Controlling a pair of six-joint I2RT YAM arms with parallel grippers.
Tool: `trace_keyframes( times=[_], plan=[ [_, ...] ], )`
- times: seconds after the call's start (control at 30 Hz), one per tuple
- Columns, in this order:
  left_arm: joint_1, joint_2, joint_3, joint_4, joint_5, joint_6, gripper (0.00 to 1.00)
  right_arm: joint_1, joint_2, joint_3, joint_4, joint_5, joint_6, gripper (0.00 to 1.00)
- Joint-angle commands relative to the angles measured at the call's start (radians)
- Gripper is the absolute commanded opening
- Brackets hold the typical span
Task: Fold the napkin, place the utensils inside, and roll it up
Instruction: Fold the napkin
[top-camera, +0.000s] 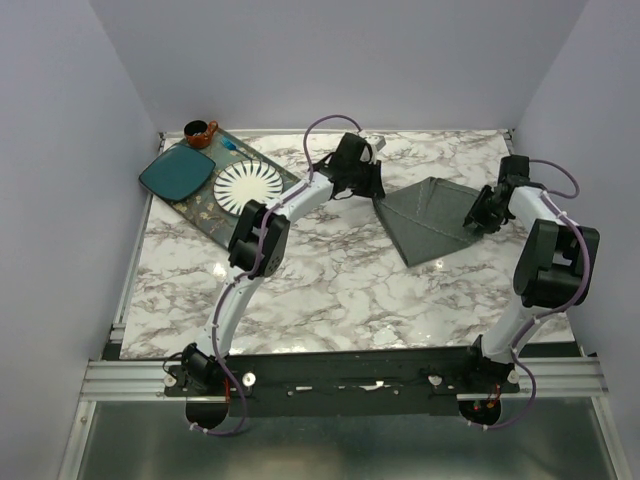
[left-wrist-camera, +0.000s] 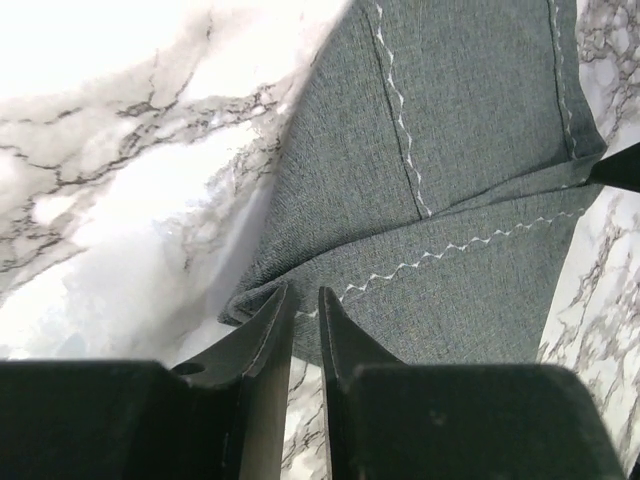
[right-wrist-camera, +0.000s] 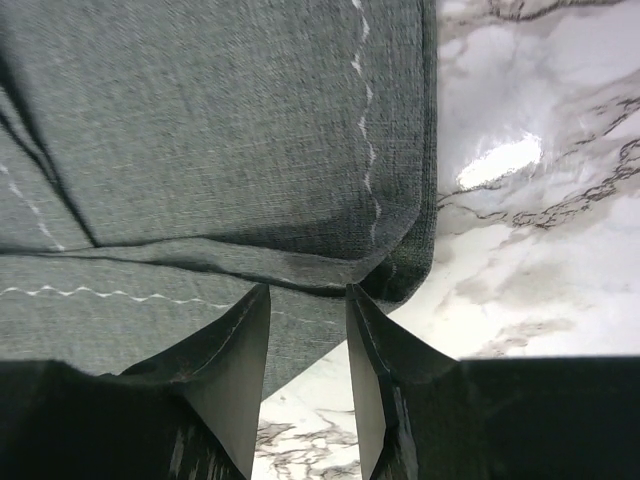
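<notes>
Cloth: the napkin (top-camera: 430, 222), dark grey weave with white zigzag hem stitching, is folded to a rough five-sided shape at 2 o'clock on the glossy marbled surface (top-camera: 330, 290). At its 10 o'clock corner the left hand (left-wrist-camera: 303, 300) has fingers nearly together, just above the hem. At the 3 o'clock corner the right hand (right-wrist-camera: 305, 295) has fingers apart astride the doubled edge; grip cannot be told. Bare marble lies toward 6 o'clock.

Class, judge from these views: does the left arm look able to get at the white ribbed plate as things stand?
Probably yes: the white ribbed plate lies uncovered close beside that arm. The left gripper, though, is at the left corner of the dark grey napkin and would have to swing back.
</notes>
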Motion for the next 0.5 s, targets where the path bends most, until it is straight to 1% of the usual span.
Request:
trace_keyframes(
  times=[0.0, 0.03, 0.13, 0.2, 0.3, 0.47],
  plan=[
    [0.009, -0.083, -0.002, -0.001, 0.004, 0.027, 0.27, 0.0, -0.059, 0.025, -0.016, -0.036, 0.0, 0.45],
    [0.01, -0.1, -0.01, 0.012, 0.001, 0.015, 0.27, -0.002, -0.06, 0.025, -0.016, -0.041, 0.003, 0.45],
    [0.015, -0.083, 0.005, 0.027, 0.015, -0.023, 0.27, 0.0, -0.036, 0.031, -0.014, -0.075, 0.002, 0.45],
    [0.015, -0.073, 0.007, 0.05, 0.035, -0.042, 0.27, -0.002, -0.011, 0.052, -0.023, -0.032, 0.003, 0.45],
    [0.015, -0.043, -0.007, 0.078, 0.05, -0.077, 0.26, -0.002, 0.028, 0.054, -0.02, -0.012, 0.0, 0.45],
    [0.016, 0.003, -0.007, 0.049, 0.026, -0.066, 0.26, -0.002, 0.067, 0.025, -0.011, 0.06, -0.014, 0.45]
  ],
)
